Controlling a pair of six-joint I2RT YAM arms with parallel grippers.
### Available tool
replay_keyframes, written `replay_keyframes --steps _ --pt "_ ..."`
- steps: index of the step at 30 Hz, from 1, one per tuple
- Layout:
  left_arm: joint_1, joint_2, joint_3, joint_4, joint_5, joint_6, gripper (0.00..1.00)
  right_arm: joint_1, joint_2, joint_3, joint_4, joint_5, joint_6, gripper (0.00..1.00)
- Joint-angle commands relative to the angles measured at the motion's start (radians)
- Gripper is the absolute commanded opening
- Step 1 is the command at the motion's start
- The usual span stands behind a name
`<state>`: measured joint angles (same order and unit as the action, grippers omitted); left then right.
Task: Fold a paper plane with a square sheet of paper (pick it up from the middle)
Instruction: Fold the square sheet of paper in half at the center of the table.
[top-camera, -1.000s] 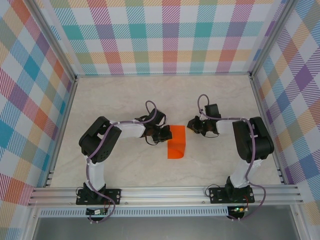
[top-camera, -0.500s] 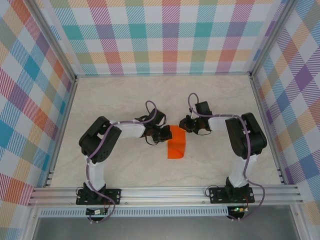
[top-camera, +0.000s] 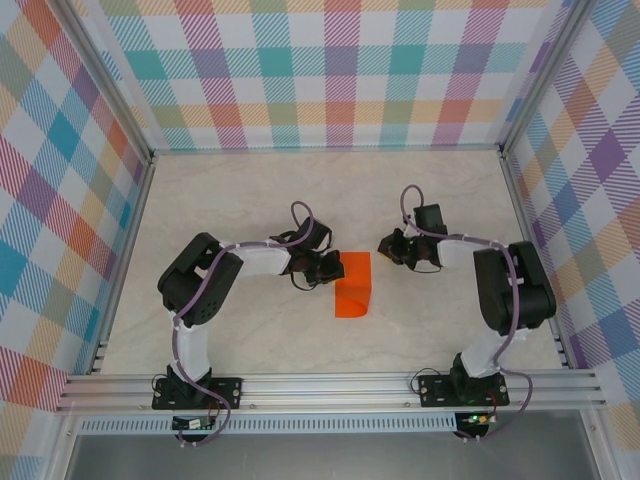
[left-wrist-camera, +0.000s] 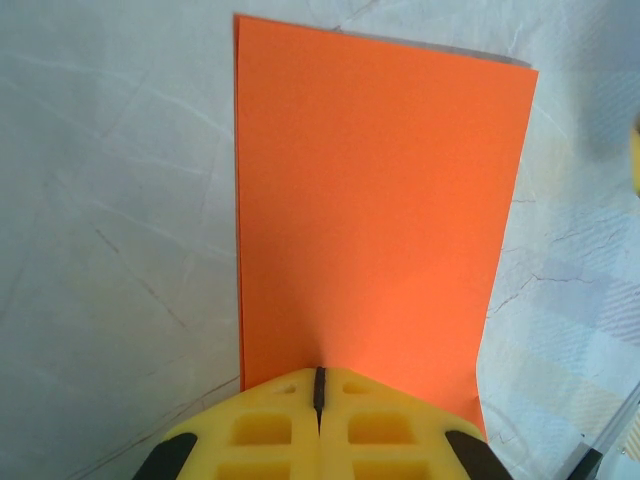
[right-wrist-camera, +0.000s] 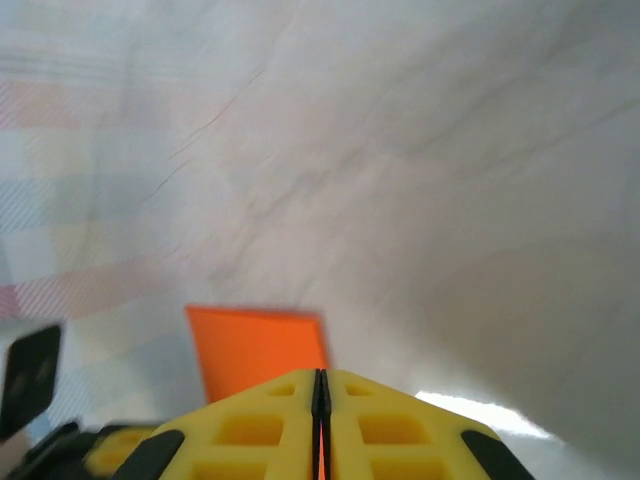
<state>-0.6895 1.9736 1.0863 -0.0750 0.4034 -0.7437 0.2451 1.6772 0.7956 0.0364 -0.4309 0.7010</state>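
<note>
**Evidently the right arm reached in, then backed away from the paper**

Seen from above, the left gripper (top-camera: 328, 267) had not moved over the last second. It was closed, with its yellow fingertips set on the left edge of the square sheet of paper (top-camera: 353, 285). From the left wrist camera the two fingers met along a thin dark seam, and the orange sheet ran straight out from under them. Whether they pinched the edge or only pressed it down could not be told.

The paper lay in the middle of the pale marbled table (top-camera: 250, 200), in the same spot as before. It showed as an upright rectangle, not a square, so it appeared to be folded in half already, with no nose or wings formed yet.

To the right, the change was in the right gripper (top-camera: 386, 244). Half a second earlier it had swung in until it almost touched the paper's top right corner. Now it was back out, just clear of that corner, much as it was a second ago. It was slightly open and held nothing, and its wrist camera looked across bare table at the orange edge ahead.

As a judgement, the fold itself had not advanced. The right arm was probably adjusting its approach while the left steadied the sheet.
</note>
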Motion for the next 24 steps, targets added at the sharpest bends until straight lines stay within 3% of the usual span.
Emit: replay_keyframes --steps 1,6,24 --pt "-0.01 0.186 -0.118 -0.302 -0.215 0.007 0.0 0.052 -0.088 -0.078 -0.011 -0.101 0.028 0.12" --pt "-0.01 0.197 -0.112 -0.296 -0.22 0.01 0.0 0.115 -0.089 -0.137 -0.014 -0.212 0.061 0.12" --pt "-0.01 0.196 -0.111 -0.293 -0.234 0.0 0.0 0.138 -0.042 -0.236 -0.091 -0.231 0.012 0.13"
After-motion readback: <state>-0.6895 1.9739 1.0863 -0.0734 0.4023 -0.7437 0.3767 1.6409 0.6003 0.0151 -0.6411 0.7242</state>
